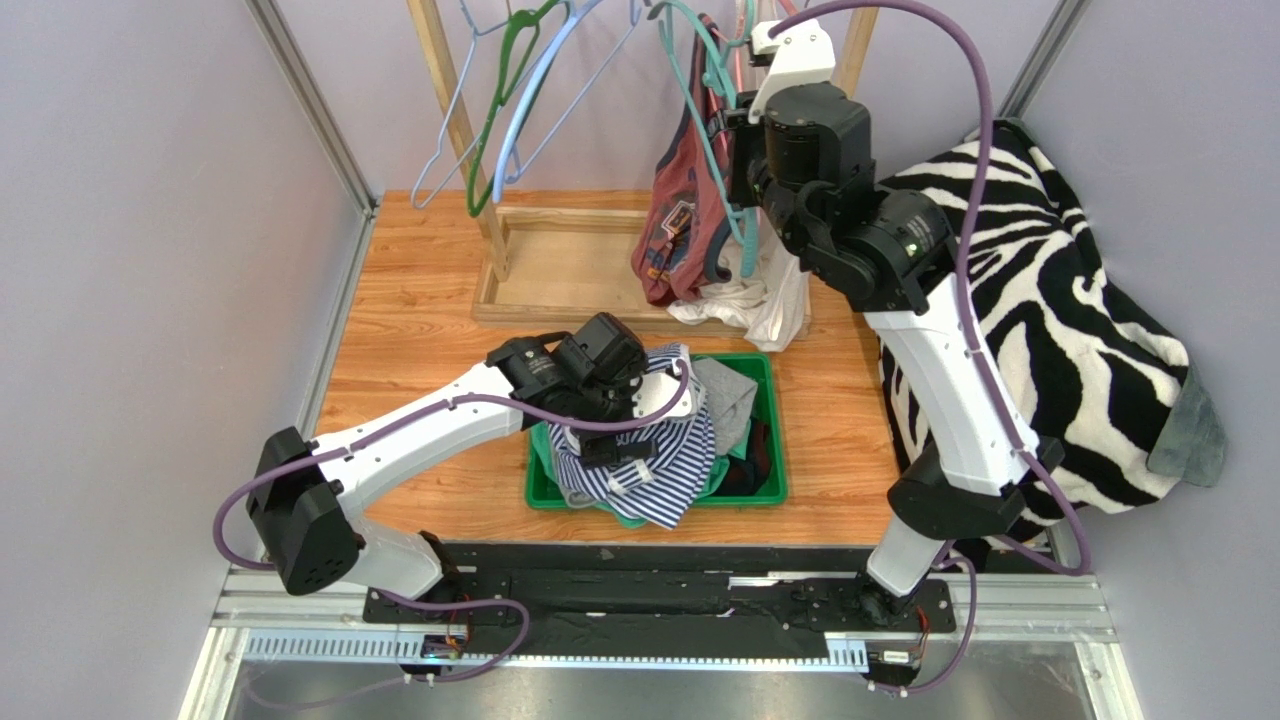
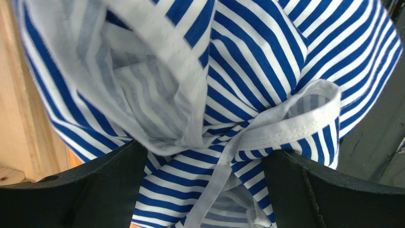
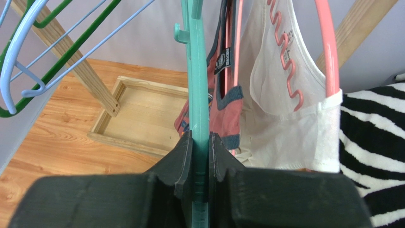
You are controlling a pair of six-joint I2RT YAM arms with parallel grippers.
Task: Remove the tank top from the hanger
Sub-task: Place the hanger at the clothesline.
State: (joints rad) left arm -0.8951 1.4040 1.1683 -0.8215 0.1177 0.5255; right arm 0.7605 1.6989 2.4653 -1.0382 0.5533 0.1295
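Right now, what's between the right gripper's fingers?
The teal hanger, clamped in the right gripper; the right wrist view shows it.

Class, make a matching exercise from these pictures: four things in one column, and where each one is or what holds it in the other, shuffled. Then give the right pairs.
Things:
1. striped top
2. teal hanger
3. white top
4. green bin

Places:
A. hanging on the pink hanger
B. clamped in the right claw
C. on the table, in front of the rack
D. between the left claw's open fingers, over the bin

Pairs: 1-D, 2-B, 3-A, 4-C
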